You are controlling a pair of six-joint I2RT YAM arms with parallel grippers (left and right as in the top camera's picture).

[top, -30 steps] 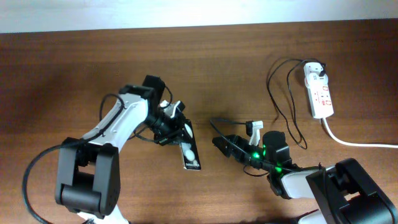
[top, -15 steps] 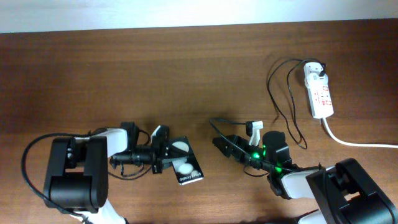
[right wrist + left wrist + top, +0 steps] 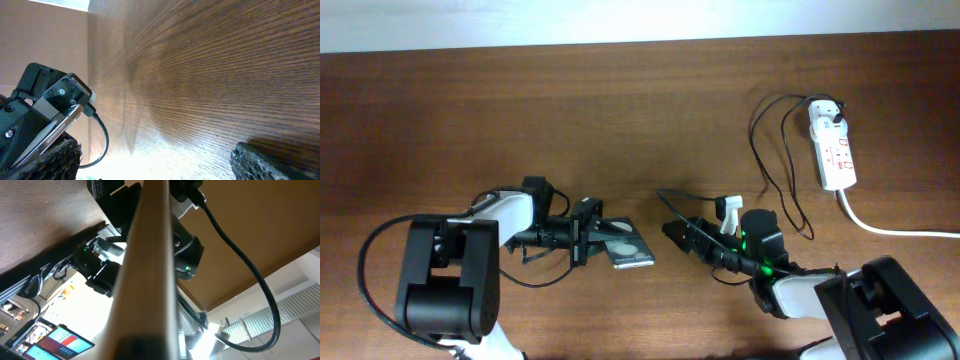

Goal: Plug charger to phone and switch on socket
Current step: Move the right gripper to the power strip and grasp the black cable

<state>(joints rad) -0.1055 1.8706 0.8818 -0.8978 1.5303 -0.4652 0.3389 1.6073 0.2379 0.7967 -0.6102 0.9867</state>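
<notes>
The phone (image 3: pixel 630 250) is held by its left end in my left gripper (image 3: pixel 588 240), tilted well above the table, its free end pointing right. In the left wrist view its rim (image 3: pixel 150 270) fills the middle. It also shows in the right wrist view (image 3: pixel 47 132). My right gripper (image 3: pixel 672 232) is open and empty (image 3: pixel 170 160), a short gap right of the phone. The charger (image 3: pixel 757 140) loops from its white adapter (image 3: pixel 832 110), plugged in the socket (image 3: pixel 835 150) at the far right. The thin black loop by my right gripper is its own camera cable.
The socket's thick white cord (image 3: pixel 890 228) runs off the right edge. The charger's loops lie between the socket and my right arm. Bare wooden table (image 3: pixel 520 120) spreads across the back and left.
My left arm has risen a little and swung the phone round, from lying lengthwise to held out sideways toward my right gripper. My right arm has barely moved.
</notes>
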